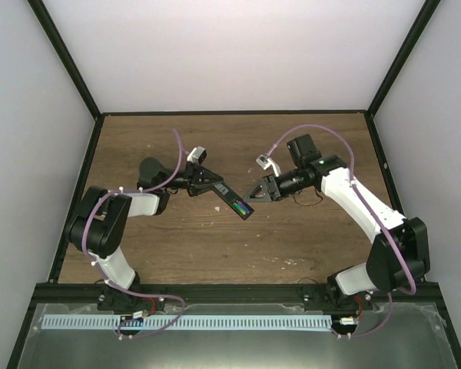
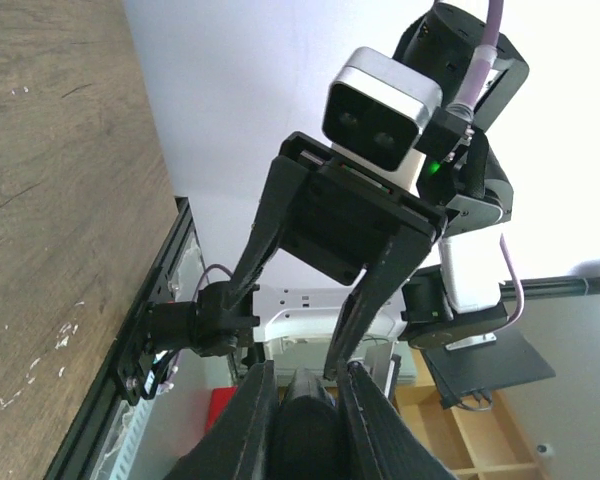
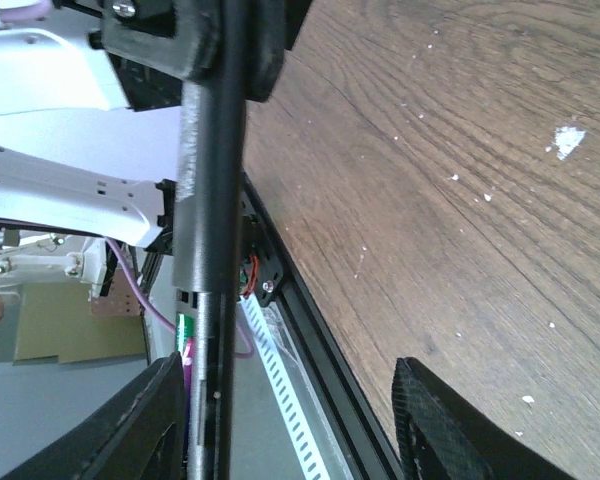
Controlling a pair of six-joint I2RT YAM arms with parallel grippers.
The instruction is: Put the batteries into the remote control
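Observation:
My left gripper [image 1: 217, 188] is shut on the black remote control [image 1: 235, 201] and holds it above the table, with the compartment end pointing at the right arm. The green battery [image 1: 247, 208] and the purple battery [image 1: 240, 206] lie side by side in the open compartment. My right gripper [image 1: 251, 195] is open, its fingertips at that end of the remote. In the right wrist view the remote [image 3: 212, 200] runs as a dark bar just inside one finger [image 3: 140, 420], with slivers of the green battery [image 3: 184, 330] and the purple battery [image 3: 190, 368] showing. In the left wrist view the fingers [image 2: 250, 420] clamp the remote [image 2: 305, 435].
The wooden table [image 1: 292, 238] has black frame rails along its sides and a black rail [image 1: 238, 292] at the near edge. A white slotted cable strip [image 1: 184, 323] runs below that rail. White walls enclose the back and sides.

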